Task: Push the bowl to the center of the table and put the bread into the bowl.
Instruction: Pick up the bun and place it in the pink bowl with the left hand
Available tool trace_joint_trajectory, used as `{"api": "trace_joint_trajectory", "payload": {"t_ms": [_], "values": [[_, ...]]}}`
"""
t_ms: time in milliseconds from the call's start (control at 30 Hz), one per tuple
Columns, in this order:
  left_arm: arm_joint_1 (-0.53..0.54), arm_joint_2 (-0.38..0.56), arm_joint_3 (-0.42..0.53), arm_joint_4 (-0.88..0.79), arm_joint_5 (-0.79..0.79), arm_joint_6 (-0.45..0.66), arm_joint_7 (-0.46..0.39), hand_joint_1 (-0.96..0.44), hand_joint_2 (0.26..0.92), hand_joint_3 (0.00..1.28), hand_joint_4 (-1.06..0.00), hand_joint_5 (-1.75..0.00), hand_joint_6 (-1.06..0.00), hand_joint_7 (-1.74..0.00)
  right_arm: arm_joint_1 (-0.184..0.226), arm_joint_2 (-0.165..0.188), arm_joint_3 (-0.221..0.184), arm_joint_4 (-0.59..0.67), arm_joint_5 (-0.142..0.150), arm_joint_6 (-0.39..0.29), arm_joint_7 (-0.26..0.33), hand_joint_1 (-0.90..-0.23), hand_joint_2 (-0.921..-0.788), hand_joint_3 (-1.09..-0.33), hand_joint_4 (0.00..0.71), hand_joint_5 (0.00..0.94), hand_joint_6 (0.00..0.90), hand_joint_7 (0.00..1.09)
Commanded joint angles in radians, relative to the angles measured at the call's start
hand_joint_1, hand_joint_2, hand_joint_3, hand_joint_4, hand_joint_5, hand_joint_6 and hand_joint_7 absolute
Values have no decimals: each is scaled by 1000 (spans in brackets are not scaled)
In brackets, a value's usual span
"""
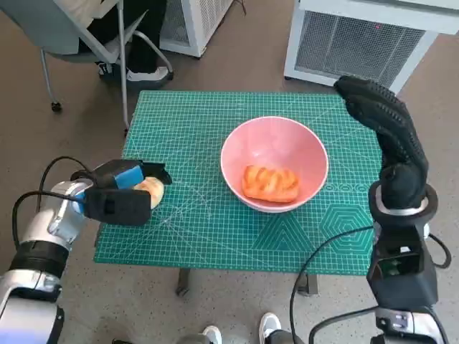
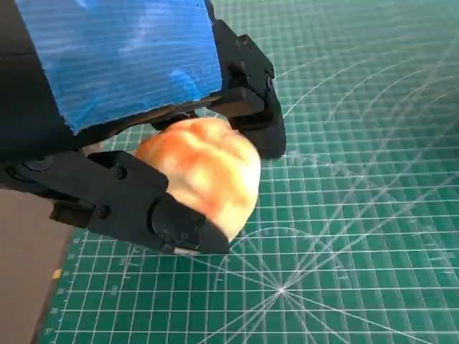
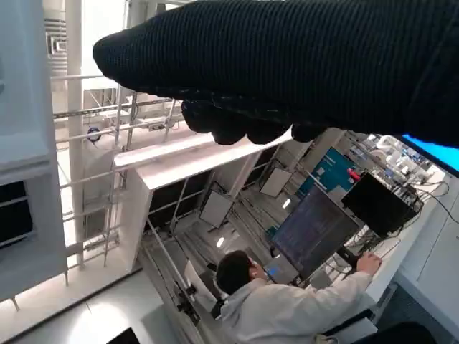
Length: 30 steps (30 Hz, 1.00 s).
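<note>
While left robot hand [image 1: 123, 192] grips, bread [image 2: 204, 172] half hidden

Left robot hand [image 1: 122, 195] at the desk's [image 1: 186, 236] left edge, closed round a bread roll [image 2: 204, 172] resting on the cutting mat [image 2: 358, 236]. Right of that hand, near the desk's middle: a bowl [image 1: 275, 163] with a second bread roll [image 1: 271, 183] inside. Right robot hand [image 1: 387, 125] raised beyond the bowl's far side, above the desk's right edge, touching nothing.

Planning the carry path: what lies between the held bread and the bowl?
Only bare green mat separates the bread from the bowl, in the head view.
</note>
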Motion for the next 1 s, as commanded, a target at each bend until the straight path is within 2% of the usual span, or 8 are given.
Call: {"api": "trace_joint_trajectory", "payload": {"t_ms": [33, 333, 600, 800, 1000], "values": [[15, 31, 88, -169, -97, -21, -12, 1, 920, 135, -614, -1248, -548, -1247, 23, 3, 2, -6, 2, 12, 9, -542, -921, -817, 304, 2, -1, 661], [-12, -4, 173, -400, -177, 15, 4, 2, 920, 124, -612, -1248, -574, -1220, 18, 2, 2, 3, 7, 9, 11, -542, -921, -816, 304, 2, -1, 661], [-114, -119, 146, -492, -146, 44, 64, 1, 920, 113, -618, -1239, -593, -1207, 8, 6, 2, 15, -3, 8, 5, -541, -921, -815, 305, 2, -1, 660], [-201, -232, 70, -443, -93, 17, 100, 2, 920, 110, -615, -1226, -600, -1217, -3, 11, 5, 33, -10, 4, 1, -547, -921, -812, 305, 2, -1, 659], [-292, -341, -5, -230, -48, -69, 146, 1, 920, 103, -629, -1200, -600, -1227, -11, 16, 5, 57, -14, -8, -3, -553, -921, -810, 306, 2, -1, 657]]}}
